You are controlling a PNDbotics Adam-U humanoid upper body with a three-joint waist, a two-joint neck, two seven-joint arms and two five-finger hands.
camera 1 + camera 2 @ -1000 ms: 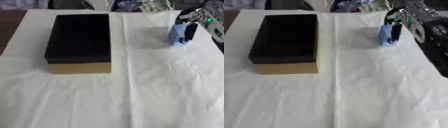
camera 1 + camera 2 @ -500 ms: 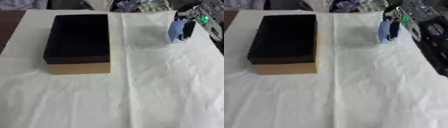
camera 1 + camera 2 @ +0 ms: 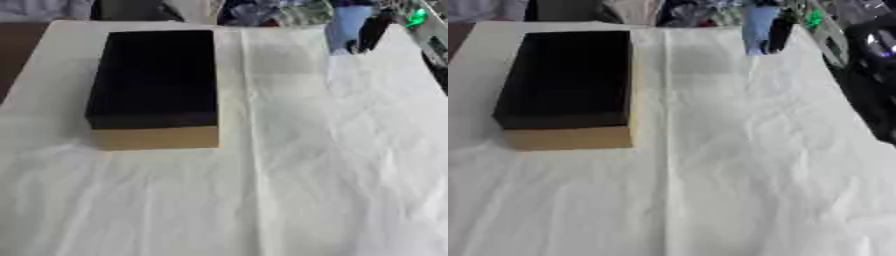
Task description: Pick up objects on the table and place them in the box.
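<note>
A light blue object [image 3: 346,27] hangs above the white cloth near the table's far right. My right hand [image 3: 374,29] comes in from the upper right, and its dark fingers are curled round the object's right side. The open box [image 3: 156,85], black inside with tan cardboard walls, stands at the left of the table, well apart from the hand. A soft shadow lies on the cloth between the box and the blue object. My left hand shows in neither view.
A creased white cloth [image 3: 306,175] covers the table, with wide bare room in front. My black right arm [image 3: 872,75] runs along the right edge. Mixed clutter [image 3: 262,10] lies beyond the far edge.
My right hand has lifted the blue object off the cloth and carried it up and slightly to the left. The whole picture has also shifted, so the camera moved.
</note>
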